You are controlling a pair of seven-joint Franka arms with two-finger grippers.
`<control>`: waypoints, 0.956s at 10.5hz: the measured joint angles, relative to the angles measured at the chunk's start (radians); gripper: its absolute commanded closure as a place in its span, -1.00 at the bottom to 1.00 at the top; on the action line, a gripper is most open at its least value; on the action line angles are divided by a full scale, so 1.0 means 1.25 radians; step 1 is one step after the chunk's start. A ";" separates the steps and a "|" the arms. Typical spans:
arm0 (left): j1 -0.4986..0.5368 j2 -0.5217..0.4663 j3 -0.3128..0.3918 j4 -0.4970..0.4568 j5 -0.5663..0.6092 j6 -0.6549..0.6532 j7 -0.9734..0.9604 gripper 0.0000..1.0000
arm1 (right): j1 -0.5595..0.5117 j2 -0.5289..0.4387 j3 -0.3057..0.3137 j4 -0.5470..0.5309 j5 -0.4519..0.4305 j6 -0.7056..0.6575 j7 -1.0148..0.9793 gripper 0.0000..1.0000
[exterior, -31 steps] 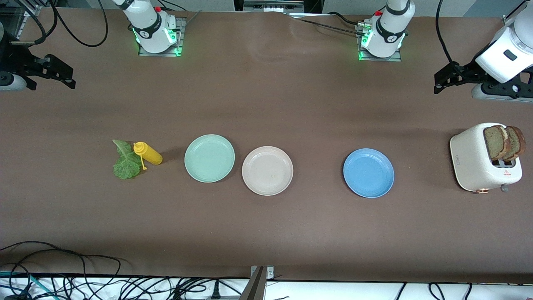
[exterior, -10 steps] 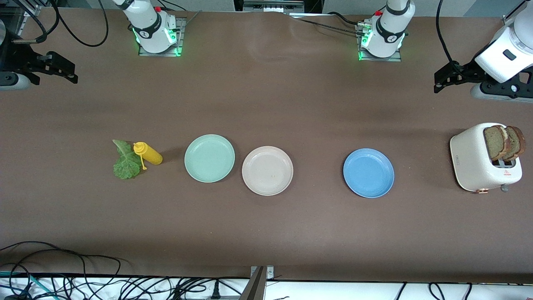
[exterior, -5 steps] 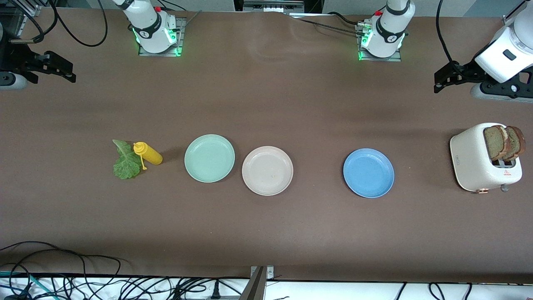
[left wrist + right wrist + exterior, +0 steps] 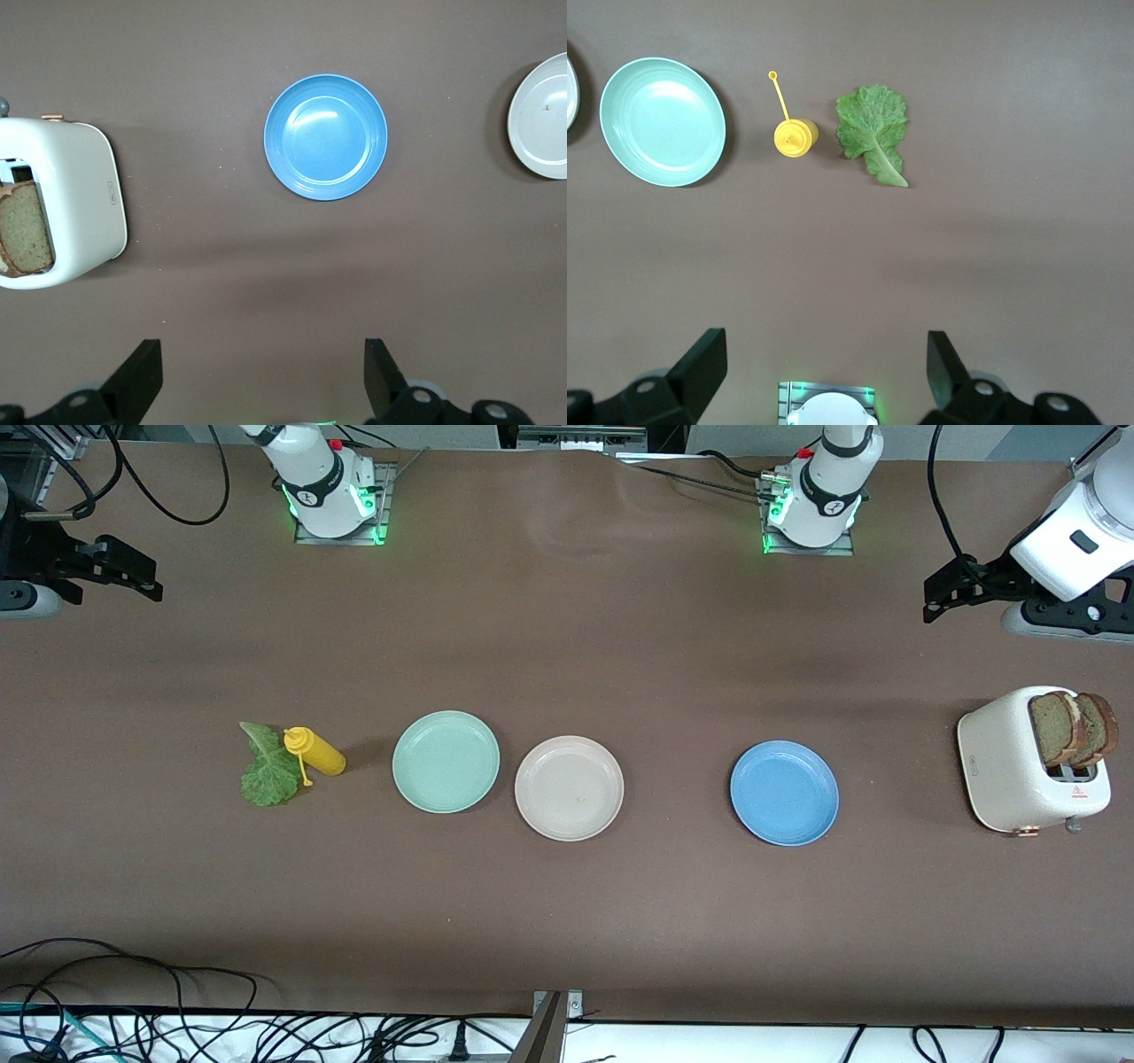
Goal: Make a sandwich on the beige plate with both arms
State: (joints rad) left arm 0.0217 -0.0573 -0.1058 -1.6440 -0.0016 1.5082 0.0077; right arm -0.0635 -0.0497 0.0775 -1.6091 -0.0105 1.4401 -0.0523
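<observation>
The beige plate point(image 4: 569, 787) lies empty mid-table, and its edge shows in the left wrist view point(image 4: 542, 115). Two brown bread slices point(image 4: 1072, 729) stand in a white toaster point(image 4: 1010, 766) at the left arm's end; one slice shows in the left wrist view point(image 4: 25, 228). The green lettuce leaf point(image 4: 268, 772) lies flat at the right arm's end point(image 4: 873, 128). My left gripper point(image 4: 952, 593) hangs open and empty high over the left arm's end of the table point(image 4: 263, 381). My right gripper point(image 4: 124, 576) hangs open and empty over the right arm's end point(image 4: 826, 372).
A yellow squeeze bottle point(image 4: 314, 751) stands touching the lettuce point(image 4: 796, 137). A mint green plate point(image 4: 446, 761) sits beside the beige plate, toward the right arm's end point(image 4: 663, 121). A blue plate point(image 4: 784, 792) lies between the beige plate and the toaster point(image 4: 326, 136).
My right gripper has shifted slightly toward the robots' side of the table. The left arm and all objects have stayed put.
</observation>
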 measured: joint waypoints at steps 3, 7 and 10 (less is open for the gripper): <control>0.000 0.000 0.000 0.000 0.000 -0.001 0.000 -1.00 | 0.000 0.001 0.000 0.000 0.001 -0.001 -0.003 -1.00; 0.000 0.000 0.001 0.000 0.000 -0.001 0.000 -1.00 | 0.000 0.002 0.000 0.000 0.002 -0.001 -0.024 -1.00; 0.000 0.000 0.001 0.000 0.000 -0.001 0.000 -1.00 | 0.000 0.003 0.000 -0.001 0.014 -0.001 -0.032 -1.00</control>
State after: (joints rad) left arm 0.0223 -0.0573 -0.1050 -1.6440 -0.0016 1.5068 0.0077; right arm -0.0634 -0.0460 0.0775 -1.6098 0.0073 1.4386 -0.0918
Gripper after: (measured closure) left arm 0.000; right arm 0.000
